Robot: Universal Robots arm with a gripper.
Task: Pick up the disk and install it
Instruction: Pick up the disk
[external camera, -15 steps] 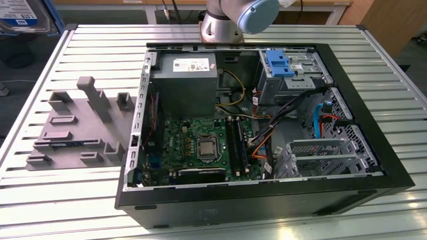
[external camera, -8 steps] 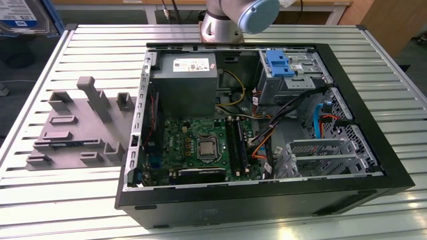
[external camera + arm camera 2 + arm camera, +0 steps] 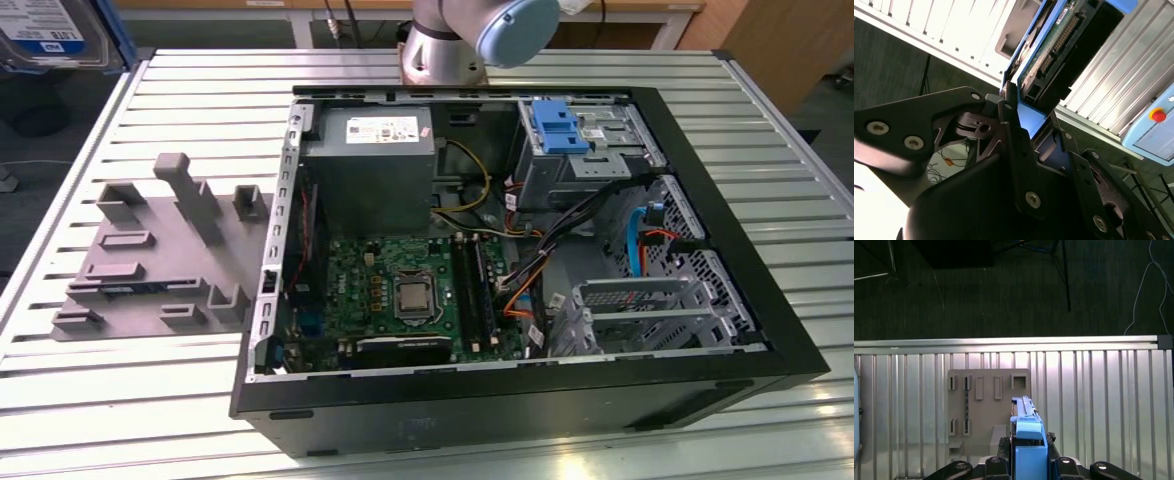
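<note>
My gripper [image 3: 1029,462] is shut on the disk [image 3: 1026,437], a drive in a blue plastic carrier that stands on edge between the fingers. In the second wrist view the disk [image 3: 1054,45] shows its green circuit-board side, with the gripper [image 3: 1031,125] clamping the blue frame. In the exterior view the disk [image 3: 47,35] hangs in the air at the far left corner, label side showing, above and beyond the table. The open computer case [image 3: 534,250] lies on the table toward the exterior view's right.
A grey fixture plate [image 3: 160,250] with upright slots sits on the slatted table [image 3: 80,400] left of the case. Inside the case are a grey power supply [image 3: 367,150], a motherboard [image 3: 400,290], a blue bracket [image 3: 554,125] and a metal drive cage [image 3: 641,310]. The arm's base [image 3: 447,45] stands behind.
</note>
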